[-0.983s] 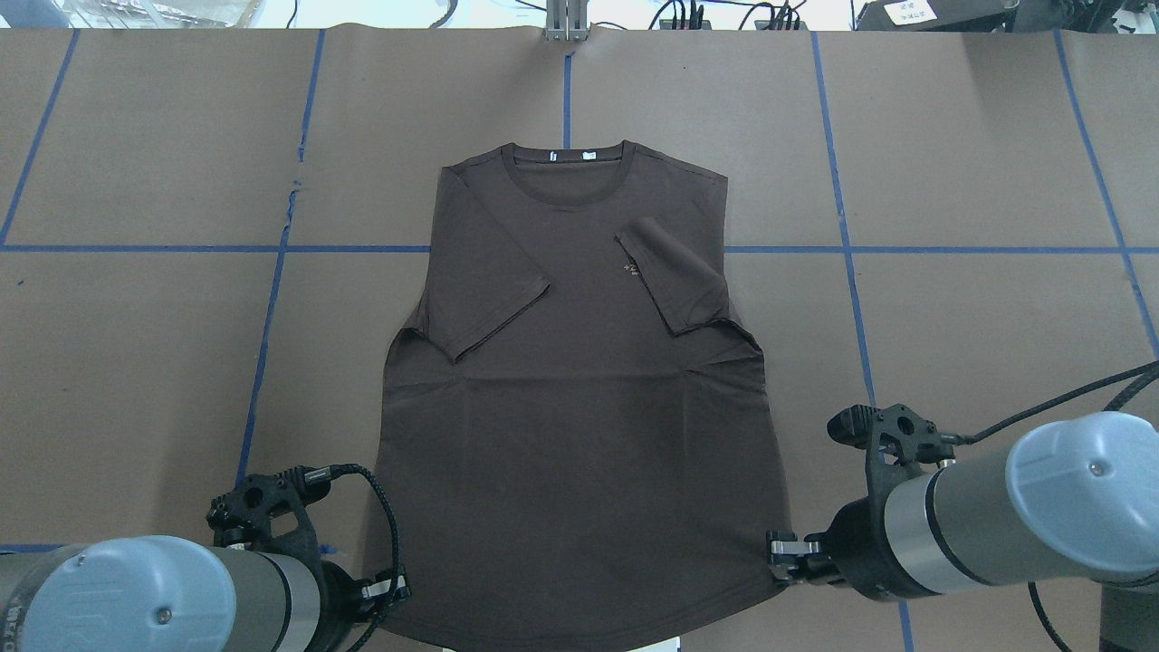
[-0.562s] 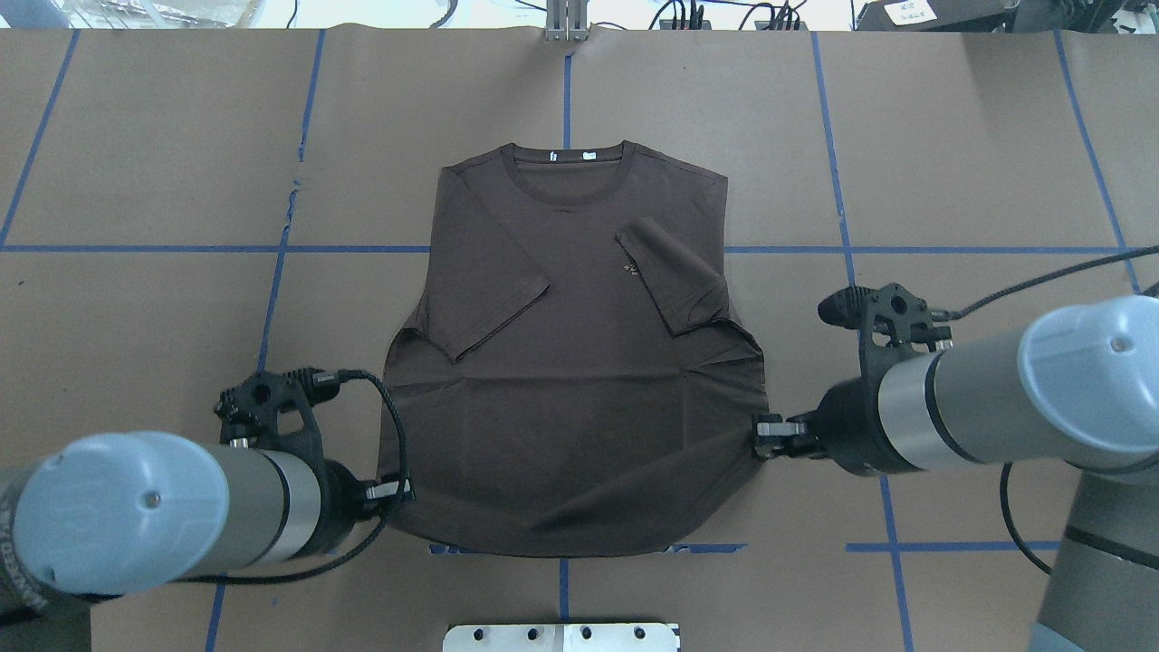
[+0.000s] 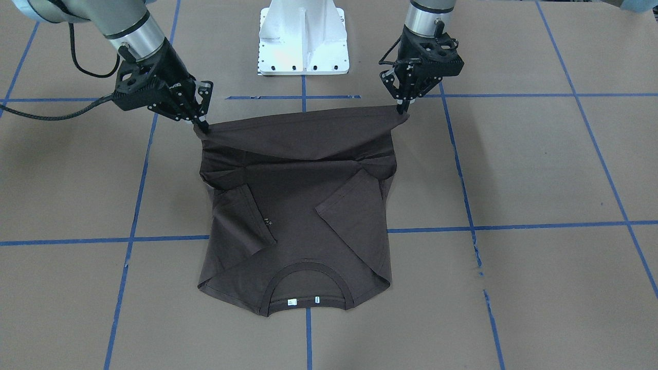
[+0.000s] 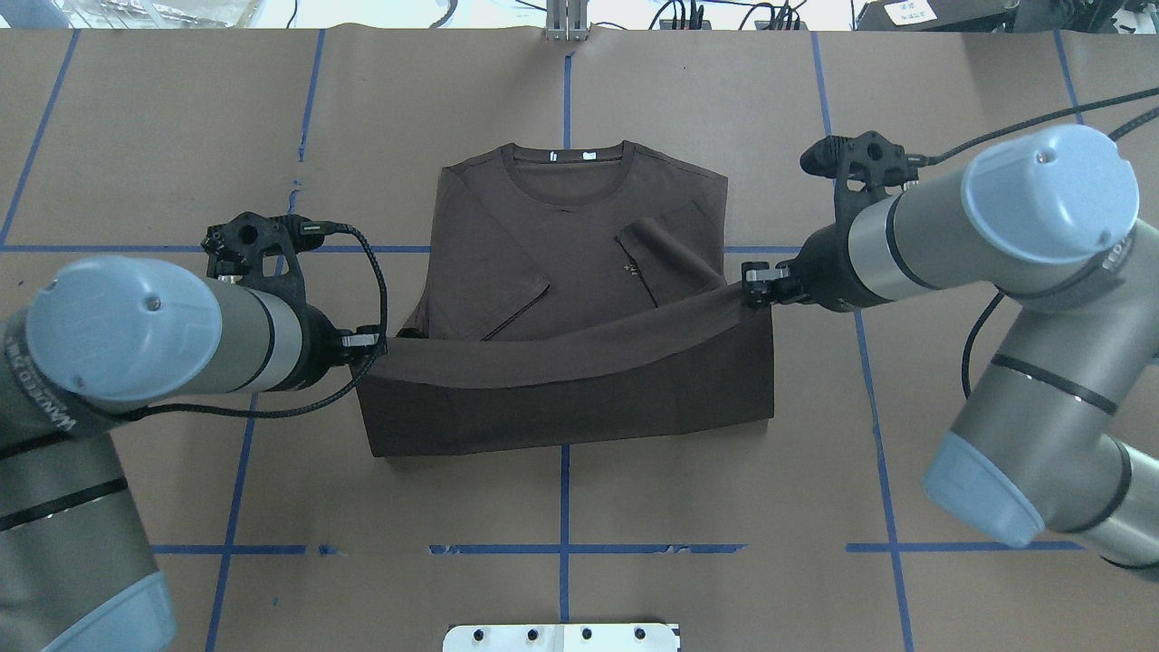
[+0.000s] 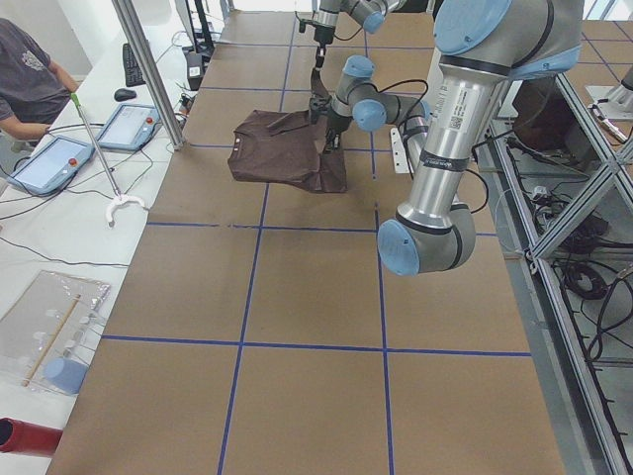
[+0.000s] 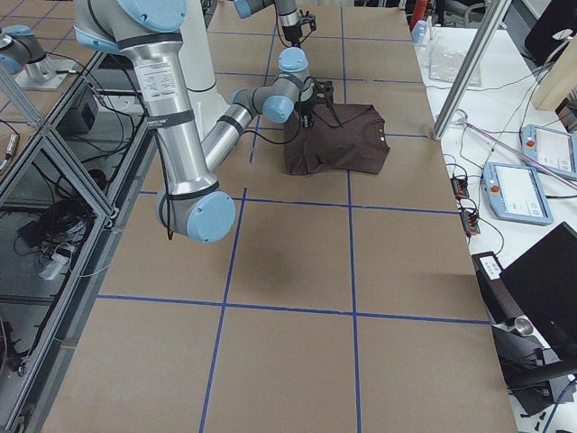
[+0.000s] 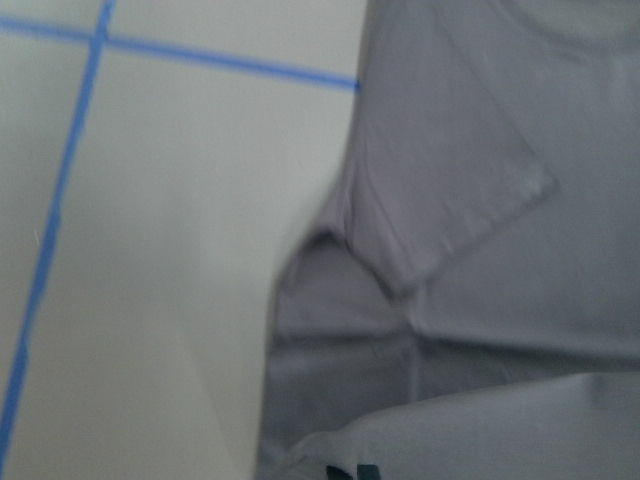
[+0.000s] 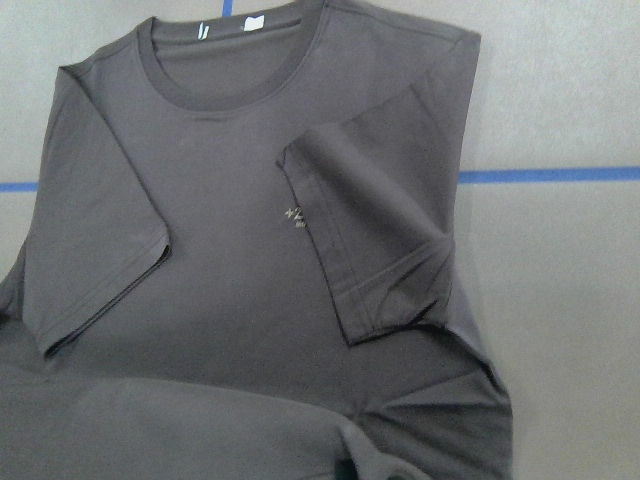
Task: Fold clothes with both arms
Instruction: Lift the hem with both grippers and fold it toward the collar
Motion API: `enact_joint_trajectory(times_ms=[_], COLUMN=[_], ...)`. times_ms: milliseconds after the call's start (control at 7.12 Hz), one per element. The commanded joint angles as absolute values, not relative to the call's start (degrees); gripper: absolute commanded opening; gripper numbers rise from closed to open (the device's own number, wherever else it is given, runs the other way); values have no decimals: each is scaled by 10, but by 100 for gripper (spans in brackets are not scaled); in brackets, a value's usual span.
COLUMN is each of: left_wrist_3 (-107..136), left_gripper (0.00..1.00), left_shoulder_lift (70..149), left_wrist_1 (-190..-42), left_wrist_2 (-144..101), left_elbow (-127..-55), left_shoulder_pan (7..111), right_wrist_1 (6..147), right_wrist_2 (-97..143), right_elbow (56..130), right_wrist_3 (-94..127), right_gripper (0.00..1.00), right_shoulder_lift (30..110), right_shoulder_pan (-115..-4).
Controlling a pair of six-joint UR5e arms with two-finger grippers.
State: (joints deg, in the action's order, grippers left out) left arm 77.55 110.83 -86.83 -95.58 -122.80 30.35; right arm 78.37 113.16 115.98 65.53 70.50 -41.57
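Dark brown T-shirt (image 4: 570, 272) lies front up on a table (image 4: 136, 136) covered in brown paper and crossed by blue tape lines (image 4: 563, 507). The left gripper (image 4: 373, 342) has its two fingers pinched tight on one corner of the hem (image 4: 561, 349). The right gripper (image 4: 756, 282) is clamped the same way on the opposite corner. Both corners are held off the table, and the hem stretches between the grippers as a band that sags in the middle. Below that band, on the robot's side of the grippers, the lower part of the shirt hangs down to a straight fold resting on the paper. Beyond the grippers, away from the robot, the chest lies flat, with the ribbed collar (image 4: 521, 181) farthest off and two small white labels (image 4: 570, 156) inside its back edge. The sleeves are folded inward over the chest: one sleeve (image 4: 489, 272) lies just past the left gripper, the other (image 4: 675, 258) just past the right gripper. A small pale logo (image 8: 296, 216) sits beside the inner edge of that second sleeve. The right gripper is farther from the robot than the left gripper, so the raised hem runs at a slant. In the front-facing view the white pedestal (image 3: 303, 36) stands behind and between the two grippers. The left wrist view is blurred and shows grey-looking cloth and a sleeve, with bare paper and blue tape to the left.
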Motion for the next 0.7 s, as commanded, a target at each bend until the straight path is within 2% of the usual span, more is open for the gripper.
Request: enact_joint_trajectory(times_ms=[0, 281, 562], left_wrist_3=[726, 696, 696], left_gripper=[0, 0, 0], left_shoulder_lift=[1142, 1159, 1194], left_wrist_1=[-937, -1051, -1092], left_wrist_2=[-955, -956, -955], left_elbow=[-1127, -1019, -952], left_shoulder_pan=[353, 392, 407], right_wrist_1=[783, 694, 626], right_wrist_2=[1154, 1155, 1158], right_elbow=[1057, 941, 857], right_wrist_3=[613, 589, 589], right_gripper=[0, 0, 0], right_shoulder_lift=[646, 608, 590], right_shoulder_pan=[-468, -486, -498])
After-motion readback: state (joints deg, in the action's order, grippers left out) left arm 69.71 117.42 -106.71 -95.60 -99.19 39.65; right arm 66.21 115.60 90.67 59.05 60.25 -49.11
